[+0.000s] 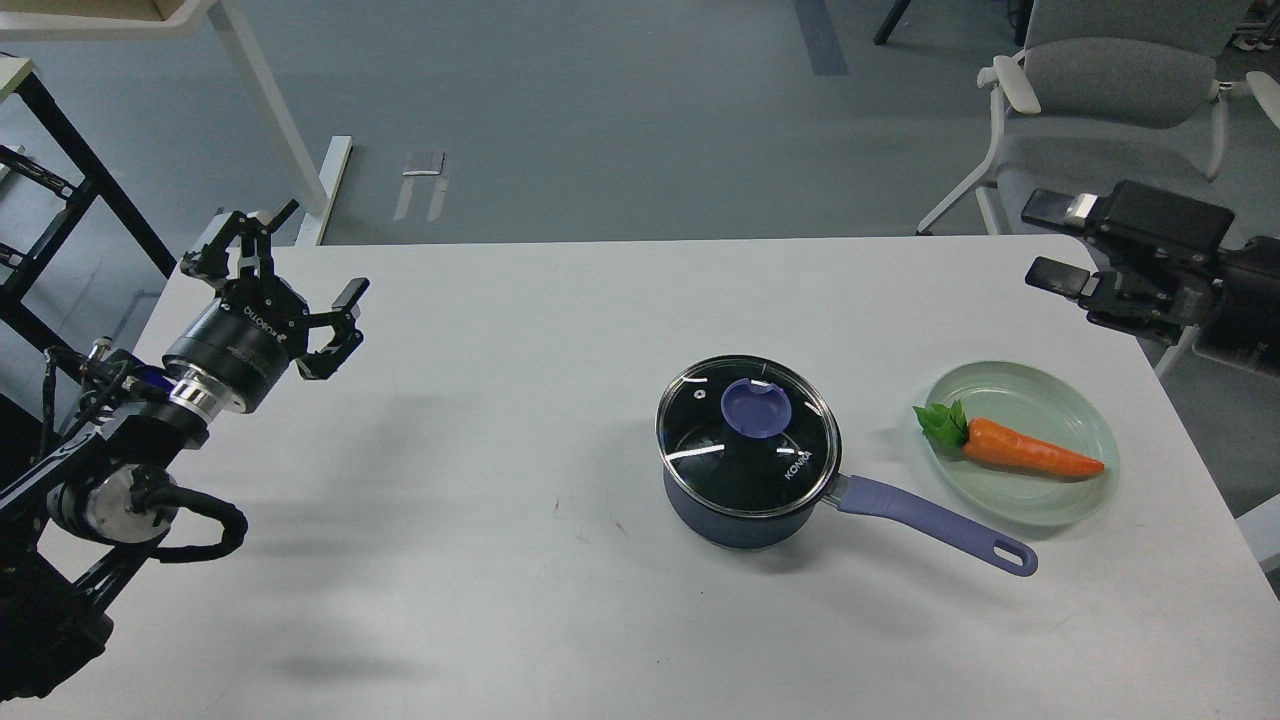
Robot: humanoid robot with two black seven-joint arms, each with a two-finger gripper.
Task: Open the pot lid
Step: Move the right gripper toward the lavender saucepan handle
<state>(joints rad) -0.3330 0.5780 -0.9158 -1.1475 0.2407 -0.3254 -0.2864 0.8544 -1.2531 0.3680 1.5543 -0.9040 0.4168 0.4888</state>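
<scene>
A dark blue pot (745, 505) stands right of the table's middle, its purple handle (935, 522) pointing right and toward me. A glass lid (747, 436) with a purple knob (754, 408) sits closed on it. My left gripper (290, 255) is open and empty at the table's far left, well away from the pot. My right gripper (1050, 243) is open and empty, raised over the table's far right corner, its fingers pointing left, up and to the right of the pot.
A pale green plate (1060, 400) holding a toy carrot (1025, 449) lies right of the pot, close to the handle. The white table (520, 330) ends near my right gripper. A grey chair (1100, 100) stands behind the right corner.
</scene>
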